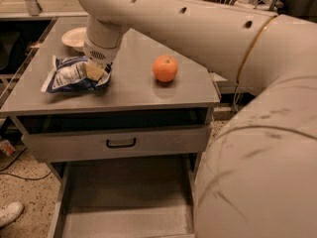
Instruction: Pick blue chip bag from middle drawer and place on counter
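Observation:
The blue chip bag (69,76) lies on the counter (133,90) at its left side, crinkled, with white patches. My gripper (95,72) points down at the bag's right end and is shut on it, with the bag resting on the counter. One yellowish fingertip (93,70) shows against the foil. The middle drawer (124,202) is pulled out below, and its flat grey floor has nothing on it. My arm reaches in from the right and hides the counter's back.
An orange (165,68) sits on the counter right of the bag. A white bowl (74,37) stands at the back left. A closed drawer front with a black handle (121,143) is under the counter. A white shoe (10,213) is on the floor at left.

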Controlling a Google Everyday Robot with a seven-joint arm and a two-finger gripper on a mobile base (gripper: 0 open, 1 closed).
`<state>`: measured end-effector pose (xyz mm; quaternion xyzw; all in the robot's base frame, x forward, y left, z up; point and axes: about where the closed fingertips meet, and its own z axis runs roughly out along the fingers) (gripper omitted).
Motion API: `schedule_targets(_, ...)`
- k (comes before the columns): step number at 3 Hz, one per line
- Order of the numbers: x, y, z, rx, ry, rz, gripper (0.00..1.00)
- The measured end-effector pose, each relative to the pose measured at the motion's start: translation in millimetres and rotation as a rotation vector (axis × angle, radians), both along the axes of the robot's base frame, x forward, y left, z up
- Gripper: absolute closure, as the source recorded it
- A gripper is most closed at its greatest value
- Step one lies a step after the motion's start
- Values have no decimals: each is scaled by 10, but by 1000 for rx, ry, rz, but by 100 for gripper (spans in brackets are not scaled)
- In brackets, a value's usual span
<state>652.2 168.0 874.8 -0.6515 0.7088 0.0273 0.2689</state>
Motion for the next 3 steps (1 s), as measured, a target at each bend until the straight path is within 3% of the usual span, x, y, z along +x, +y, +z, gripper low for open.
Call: schedule_targets(3,6,6,-10,0,1,0,34)
